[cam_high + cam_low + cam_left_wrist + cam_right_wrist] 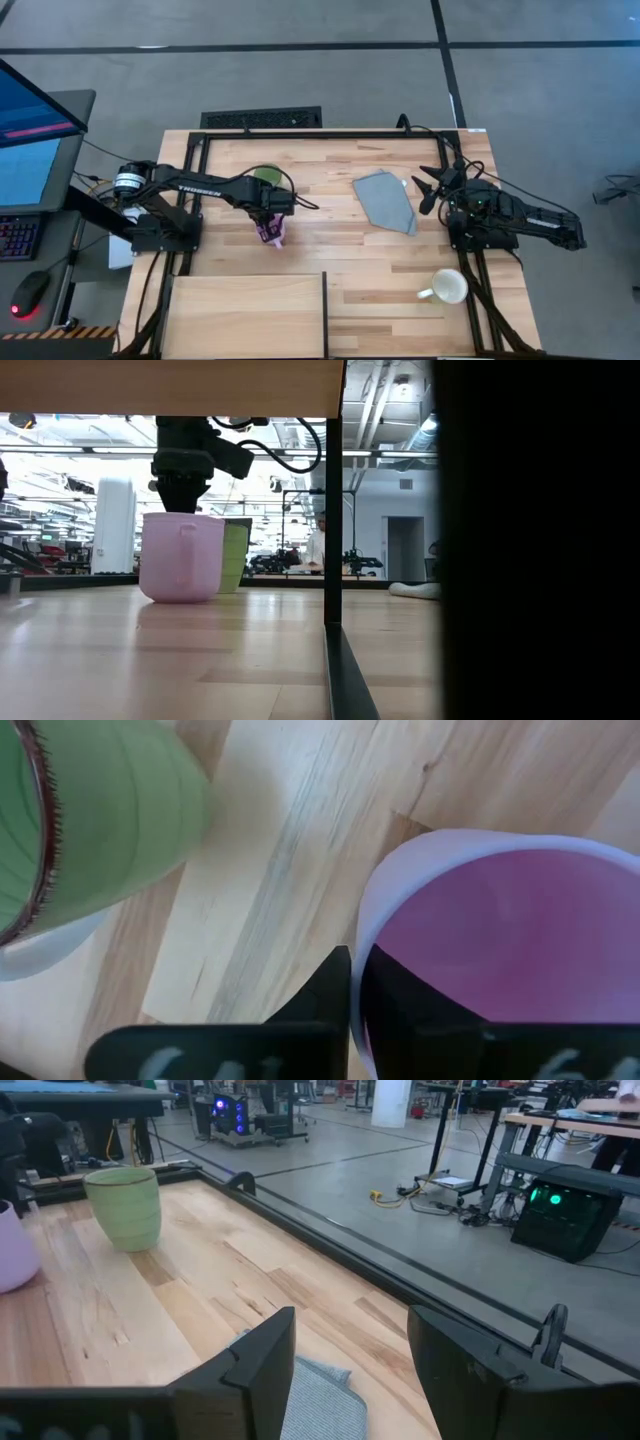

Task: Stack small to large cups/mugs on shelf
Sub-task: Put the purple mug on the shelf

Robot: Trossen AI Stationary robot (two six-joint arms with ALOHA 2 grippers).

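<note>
The light purple mug (272,236) stands on the striped tabletop left of centre, its handle (184,552) toward the near edge. My left gripper (268,214) is above it, shut on its rim. The green mug (265,177) stands just behind it on its base. The cream-white mug (448,287) stands at the near right. The light-wood shelf (245,315) lies at the near left; its underside (170,385) crosses the top of the low view. My right gripper (432,186) is open and empty beside the grey cloth (385,200). My left gripper holds the purple mug's rim wall (364,935) on the mug's far side, one finger (330,988) outside and the other inside the hollow. The fingers come from above, pointing down. The mug is upright with its base on the table (180,598).
The grey folded cloth lies flat right of centre, also under my right fingers in the right wrist view (320,1400). A dark post (333,510) holds up the shelf's right edge. A black frame (330,133) runs along the table's far edge.
</note>
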